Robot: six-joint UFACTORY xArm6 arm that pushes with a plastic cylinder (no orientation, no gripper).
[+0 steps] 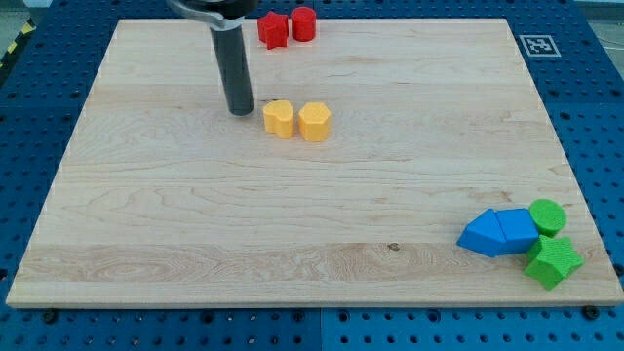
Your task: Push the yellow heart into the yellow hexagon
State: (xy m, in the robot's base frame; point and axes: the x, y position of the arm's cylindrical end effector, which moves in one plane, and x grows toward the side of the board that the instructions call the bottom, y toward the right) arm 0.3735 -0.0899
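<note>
The yellow heart [279, 118] lies on the wooden board [195, 214] above the middle, a little left of centre. The yellow hexagon [315, 122] sits just to its right, the two about touching. My tip [240, 110] rests on the board just left of the yellow heart, with a small gap between them. The dark rod rises from it to the view's top.
A red star-like block [273, 29] and a red cylinder [303, 22] sit at the board's top edge. At the bottom right lie two blue blocks [499, 233], a green cylinder [547, 215] and a green star-like block [553, 261].
</note>
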